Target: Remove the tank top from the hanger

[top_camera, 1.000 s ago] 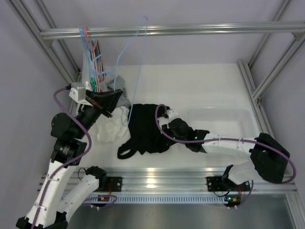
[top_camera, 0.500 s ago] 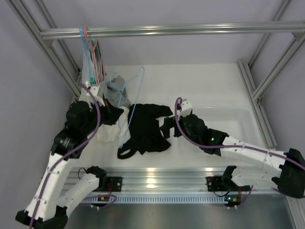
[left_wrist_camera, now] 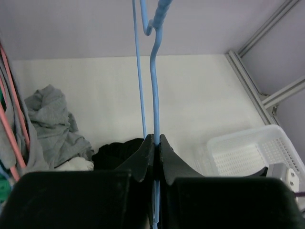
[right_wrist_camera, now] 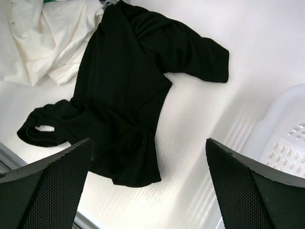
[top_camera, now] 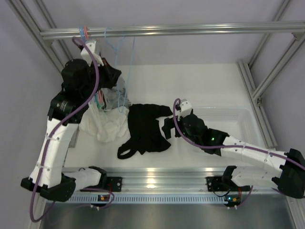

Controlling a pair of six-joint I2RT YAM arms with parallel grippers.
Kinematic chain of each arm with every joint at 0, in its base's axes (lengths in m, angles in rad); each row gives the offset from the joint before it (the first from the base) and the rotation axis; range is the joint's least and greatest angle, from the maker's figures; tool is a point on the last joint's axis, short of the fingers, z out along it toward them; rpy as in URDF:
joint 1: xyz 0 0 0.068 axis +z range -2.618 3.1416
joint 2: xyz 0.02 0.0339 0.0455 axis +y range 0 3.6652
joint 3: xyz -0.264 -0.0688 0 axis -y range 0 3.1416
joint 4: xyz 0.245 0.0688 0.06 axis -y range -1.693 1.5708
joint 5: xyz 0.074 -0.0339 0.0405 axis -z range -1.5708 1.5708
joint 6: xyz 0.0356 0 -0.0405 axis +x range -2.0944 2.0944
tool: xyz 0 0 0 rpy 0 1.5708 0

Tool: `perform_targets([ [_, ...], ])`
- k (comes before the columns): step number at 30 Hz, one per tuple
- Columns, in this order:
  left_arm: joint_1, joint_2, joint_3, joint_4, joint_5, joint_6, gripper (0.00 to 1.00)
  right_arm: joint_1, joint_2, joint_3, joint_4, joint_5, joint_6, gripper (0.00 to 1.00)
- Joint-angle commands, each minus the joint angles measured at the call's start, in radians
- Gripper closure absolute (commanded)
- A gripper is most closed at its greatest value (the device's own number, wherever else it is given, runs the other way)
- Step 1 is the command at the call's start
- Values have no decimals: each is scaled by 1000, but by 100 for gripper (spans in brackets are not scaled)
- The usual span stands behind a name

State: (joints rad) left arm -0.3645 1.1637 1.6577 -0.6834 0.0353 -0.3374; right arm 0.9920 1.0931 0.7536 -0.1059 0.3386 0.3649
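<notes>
Tank top [right_wrist_camera: 124, 90] flat; hand [left_wrist_camera: 155, 139] pinches hanger [left_wrist_camera: 153, 86].

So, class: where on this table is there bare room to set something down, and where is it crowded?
Bare: the white table along its far edge, between the grey cloth and the clear plastic basket. Crowded: the left, with the white cloth heap and black tank top.

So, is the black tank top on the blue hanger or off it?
Off. The black tank top lies crumpled on the table, and the blue hanger, pinched in the left end effector, carries no garment.
</notes>
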Motion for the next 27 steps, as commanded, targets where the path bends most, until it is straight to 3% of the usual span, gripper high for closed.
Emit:
perform_targets([
  [1, -11, 154, 137, -46, -66, 50, 100, 7, -1, 47, -26, 11, -23, 1],
  [6, -14, 333, 336, -114, -161, 58, 100, 7, -7, 43, -26, 23, -27, 1],
  [11, -17, 439, 428, -150, -149, 55, 100, 2, 2, 35, -25, 25, -29, 1],
  [22, -44, 498, 485, -203, -184, 63, 100, -1, 36, 46, -25, 13, -35, 1],
  [27, -48, 459, 373, -219, -256, 40, 100, -1, 60, 53, -3, -16, -61, 1],
])
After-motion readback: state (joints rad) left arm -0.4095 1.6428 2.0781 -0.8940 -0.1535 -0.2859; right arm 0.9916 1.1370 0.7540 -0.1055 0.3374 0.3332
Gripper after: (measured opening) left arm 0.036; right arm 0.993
